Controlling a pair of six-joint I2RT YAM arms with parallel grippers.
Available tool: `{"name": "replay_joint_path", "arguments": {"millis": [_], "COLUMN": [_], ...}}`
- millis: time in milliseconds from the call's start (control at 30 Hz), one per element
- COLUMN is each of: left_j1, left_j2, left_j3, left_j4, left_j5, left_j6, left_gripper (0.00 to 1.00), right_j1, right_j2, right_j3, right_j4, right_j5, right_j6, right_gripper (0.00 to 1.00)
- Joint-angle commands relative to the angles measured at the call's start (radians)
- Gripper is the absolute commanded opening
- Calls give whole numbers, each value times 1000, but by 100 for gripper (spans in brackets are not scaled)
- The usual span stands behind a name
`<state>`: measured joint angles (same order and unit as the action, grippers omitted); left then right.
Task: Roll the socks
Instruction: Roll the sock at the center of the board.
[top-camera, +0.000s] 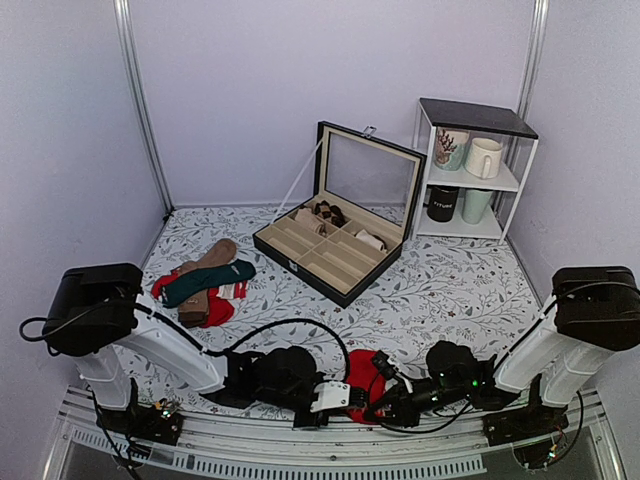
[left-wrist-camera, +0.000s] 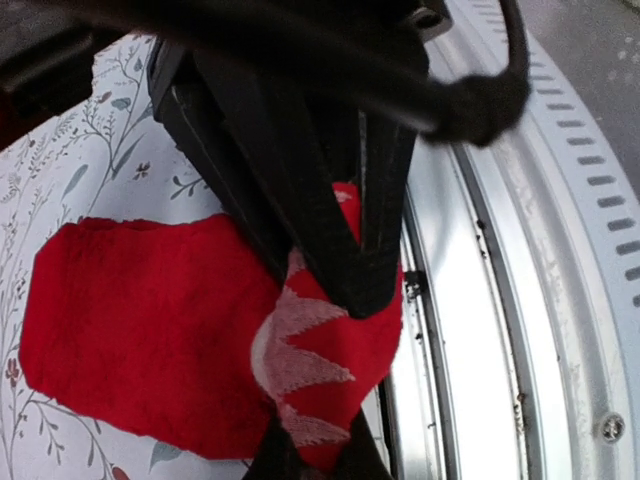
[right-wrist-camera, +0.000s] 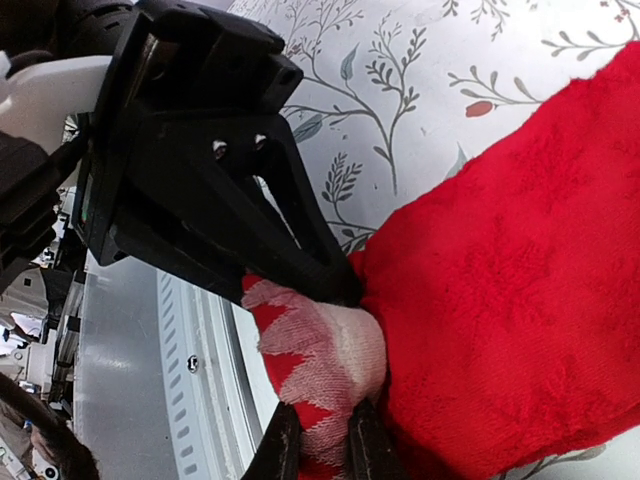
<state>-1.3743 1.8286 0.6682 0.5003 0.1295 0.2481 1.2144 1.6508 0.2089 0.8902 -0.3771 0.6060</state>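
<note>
**Now gripped from both sides, roll already started**

Find the socks (top-camera: 362, 383) at six o'clock on the table (top-camera: 450, 290) in the top view, hard by the near metal rail (left-wrist-camera: 470, 330), lying flat as a red slab, cuff end already turned over. Find the beige-patterned cuff (right-wrist-camera: 320, 345) at the rail end, bunched into a small nub. See the left gripper (left-wrist-camera: 345, 285) clamped tight on that cuff from nine o'clock, closed hard over the fabric. See the right gripper (right-wrist-camera: 325, 450) nipped onto the same cuff from three o'clock, jaws nearly together on the cloth. Hard to tell from the wrist views about both layers of the pair being inside each pinch; probably so, going by the thickness of the nub.

Judged as a roll under way: cuff end seized, already turned over. Next calls for rolling the pinched cuff further onto the red body toward twelve o'clock, with both grips kept level for a straight roll, then for re-gripping to carry the roll on down the foot. Calls also for care at the rail, given little room there to rotate.

Elsewhere, well apart: heap of other socks (top-camera: 205, 285) at ten o'clock, open divided box (top-camera: 335, 245) at twelve, white shelf of mugs (top-camera: 475, 165) at two.
</note>
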Motion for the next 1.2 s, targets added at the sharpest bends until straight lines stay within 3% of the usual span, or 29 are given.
{"name": "replay_joint_path", "arguments": {"millis": [0,33,67,200,333,433,500,633,733,833,1033,1167], "left_j1": [-16,-18,-21,-22,-22,-21,-20,-19,-19,-16,31,93], "left_j2": [44,47,45,17,-12,-10,-5,-9,-18,-20,-13,-5], "left_j3": [70,74,71,35,23,37,42,35,23,23,34,21], "left_j4": [-78,-88,-82,-36,-17,-35,-42,-38,-20,-19,-63,-87], "left_j5": [81,83,72,33,17,26,23,27,29,33,117,171], "left_j6": [-10,-11,-11,-9,9,19,15,-2,-6,-7,-62,-162], "left_gripper": [21,52,74,99,99,91,79,42,36,3,0,0], "right_j1": [-1,-3,-5,-8,-11,-12,-13,-14,-16,-19,-19,-19], "right_j2": [69,72,77,85,84,84,85,91,102,114,82,-28], "right_j3": [-18,-16,-14,-12,-13,-13,-13,-13,-8,-3,-5,-1], "right_j4": [-254,-255,-255,-255,-255,-255,-255,-254,-252,-253,-259,-300], "right_j5": [-2,-6,-9,-16,-18,-19,-19,-19,-24,-26,-9,86], "right_j6": [4,1,0,-4,-6,-6,-6,-6,-8,-6,-2,-43], "right_gripper": [6,6,6,6,6,6,6,6,6,6,12,36]}}
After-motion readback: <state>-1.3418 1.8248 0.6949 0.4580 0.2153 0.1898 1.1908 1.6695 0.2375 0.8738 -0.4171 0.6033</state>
